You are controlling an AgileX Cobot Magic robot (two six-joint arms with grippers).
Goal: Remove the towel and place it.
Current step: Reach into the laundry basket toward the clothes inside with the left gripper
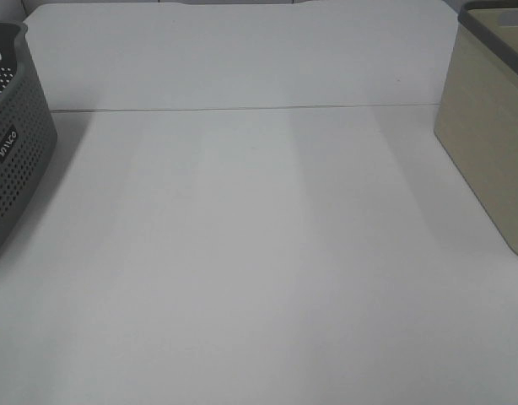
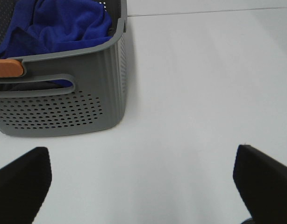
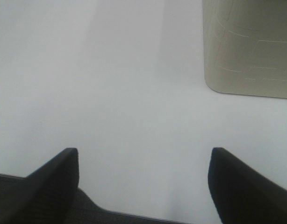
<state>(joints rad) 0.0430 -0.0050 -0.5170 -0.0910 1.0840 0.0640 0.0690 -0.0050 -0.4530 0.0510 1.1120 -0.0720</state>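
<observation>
White and matt, the bench [image 1: 259, 270] fills nearly the whole high view, with a thin seam [image 1: 242, 109] running across it towards the far side. At the left edge of that view stands a dark grey perforated plastic basket [image 1: 18, 152], with a small dark label [image 1: 6, 143] bearing white lettering on its side. At the right edge stands a beige, smooth-walled rectangular bin [image 1: 487, 152] with a grey rim. The two containers are well apart, with bare bench between them.

The left wrist view looks at the grey basket [image 2: 64, 112] from outside one end, showing its handle slot and rows of small holes. Inside lies the large royal-blue microfibre towel [image 2: 64, 23], crumpled into soft folds and heaped against the basket's wall near one corner. A little of the blue shows through the handle slot. A small orange piece [image 2: 8, 68] sits at the basket's rim; what it is cannot be told. The left tool [image 2: 143, 186] hangs over the bench near the basket and outside it, its two black fingers [image 2: 22, 186] spread wide and holding nothing.

The right wrist view shows a rounded lower corner of the beige bin [image 3: 248, 46] resting on the bench. The right tool [image 3: 143, 186] is over bare bench near that bin and apart from it. Its black fingers [image 3: 241, 186] are likewise spread wide, with nothing between them.
</observation>
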